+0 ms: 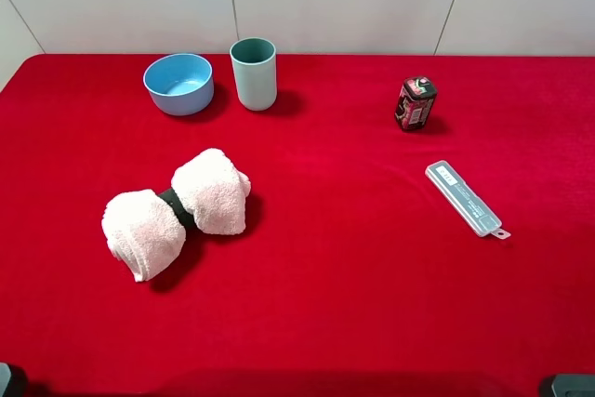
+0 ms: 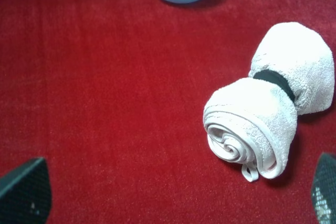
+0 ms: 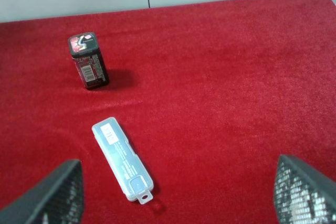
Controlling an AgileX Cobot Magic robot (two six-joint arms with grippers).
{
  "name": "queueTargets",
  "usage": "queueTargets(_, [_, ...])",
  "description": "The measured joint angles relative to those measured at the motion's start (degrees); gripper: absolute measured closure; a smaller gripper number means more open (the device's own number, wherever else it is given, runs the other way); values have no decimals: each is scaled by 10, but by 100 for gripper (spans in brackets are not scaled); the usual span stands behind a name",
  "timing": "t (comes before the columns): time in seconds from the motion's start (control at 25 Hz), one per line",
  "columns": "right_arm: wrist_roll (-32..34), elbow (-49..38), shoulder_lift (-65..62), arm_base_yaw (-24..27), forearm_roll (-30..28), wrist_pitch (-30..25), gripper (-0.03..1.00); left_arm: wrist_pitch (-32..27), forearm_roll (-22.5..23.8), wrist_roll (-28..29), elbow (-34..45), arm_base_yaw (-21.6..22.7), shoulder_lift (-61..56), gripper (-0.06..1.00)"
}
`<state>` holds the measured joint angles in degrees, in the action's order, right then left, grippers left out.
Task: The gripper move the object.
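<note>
Teal tumbler (image 1: pixel 253 72) upright beside blue bowl (image 1: pixel 178 83) on red counter (image 1: pixel 353 276), I see my left hand (image 2: pixel 173 192) and right hand (image 3: pixel 178 195) spread, both empty.

Bright, even light; soft shadows

one tumbler (image 1: pixel 254 72), one bowl (image 1: pixel 179 83), one rolled towel (image 1: pixel 177 212), one can (image 1: pixel 415 104), one clear case (image 1: pixel 467 199)

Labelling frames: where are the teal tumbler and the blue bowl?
Pale teal-green plastic tumbler (image 1: pixel 254 76), exterior high view, on its outer wall.
Low light-blue bowl (image 1: pixel 179 96), exterior high view, on its front wall.
</note>
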<state>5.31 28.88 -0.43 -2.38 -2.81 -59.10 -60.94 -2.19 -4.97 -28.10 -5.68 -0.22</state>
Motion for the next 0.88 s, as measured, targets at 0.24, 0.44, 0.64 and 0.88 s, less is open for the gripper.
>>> queueTargets(0.24, [0,0,0,0,1,0,41,0,0,0,0,0,0,-4])
queueTargets(0.44, [0,0,0,0,2,0,41,0,0,0,0,0,0,-4])
queueTargets(0.64, [5,0,0,0,2,0,31,0,0,0,0,0,0,-4])
queueTargets(0.88, [11,0,0,0,2,0,27,0,0,0,0,0,0,-4])
